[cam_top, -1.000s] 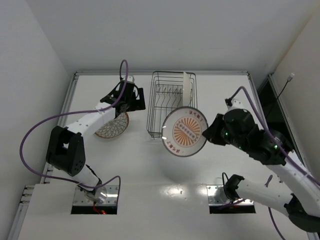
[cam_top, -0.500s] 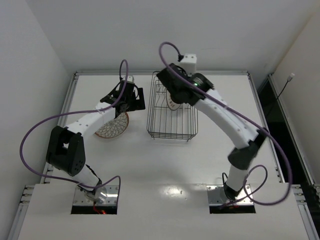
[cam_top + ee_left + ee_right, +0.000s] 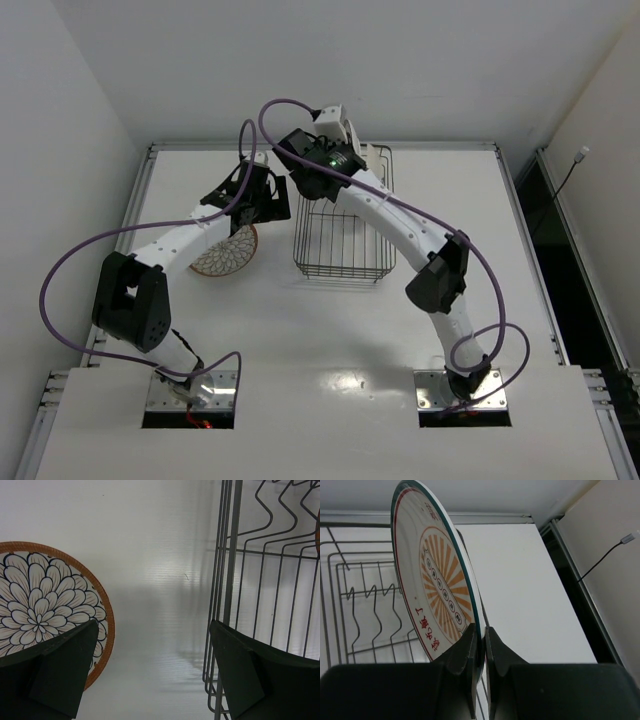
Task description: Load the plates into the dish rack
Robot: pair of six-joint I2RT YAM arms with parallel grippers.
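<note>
1. A rectangular dark metal wire dish rack (image 3: 345, 250) sits on the white bench (image 3: 330, 340).
2. The right claw (image 3: 479, 630) is clenched on the rim of a round white ceramic plate with an orange sunburst centre (image 3: 437, 580), held on edge above the rack's far end.
3. The left claw (image 3: 155, 645) is released and grasps nothing, just left of the rack.
4. A round white plate with a dark petal pattern and an orange-brown rim (image 3: 45, 610) lies flat on the bench left of the rack.

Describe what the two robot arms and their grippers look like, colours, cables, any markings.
Both arms have white tube links and bulky black joint housings: the left arm, the right arm. A loose purple cable loops along each. The left gripper and right gripper have flat, dark wedge-shaped fingers. A small green light glows on the right wrist. No markings are visible.
</note>
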